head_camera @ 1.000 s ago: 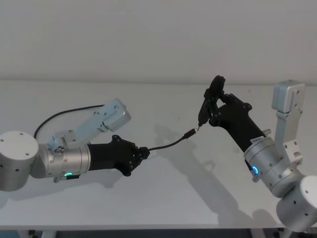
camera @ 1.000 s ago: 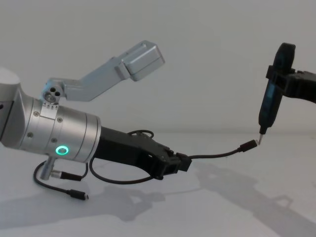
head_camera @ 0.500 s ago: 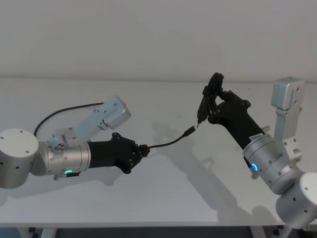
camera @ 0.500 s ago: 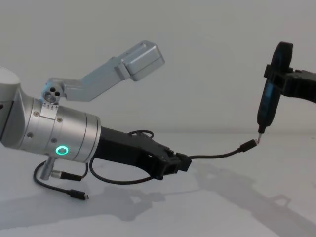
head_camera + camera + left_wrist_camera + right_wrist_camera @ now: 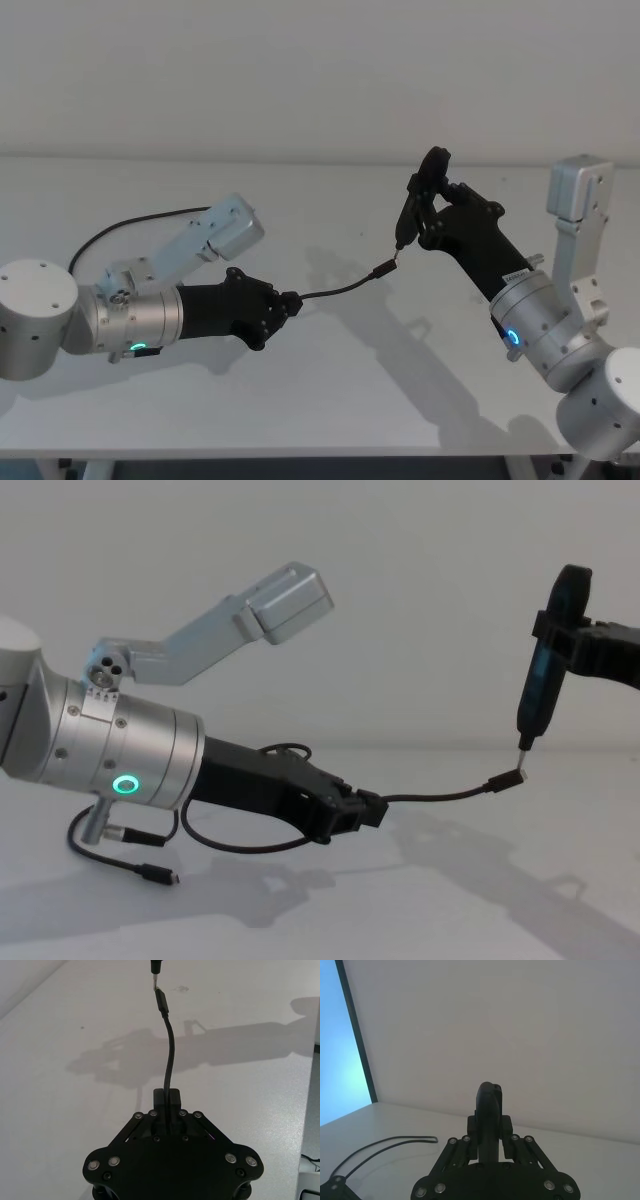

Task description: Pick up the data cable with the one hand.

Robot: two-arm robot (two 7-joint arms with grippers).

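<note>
White table (image 5: 330, 400) — left hand (image 5: 288, 302) grips data cable (image 5: 335, 291); no writing legible.

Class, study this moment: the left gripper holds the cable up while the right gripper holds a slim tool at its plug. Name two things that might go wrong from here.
1. The left gripper pinches the data cable well back from the plug, so the floppy free length may sag or swing away from the tool.
2. The tool's thin tip, held by the right gripper, sits right at the plug; a slight misalignment might push the plug aside.
</note>
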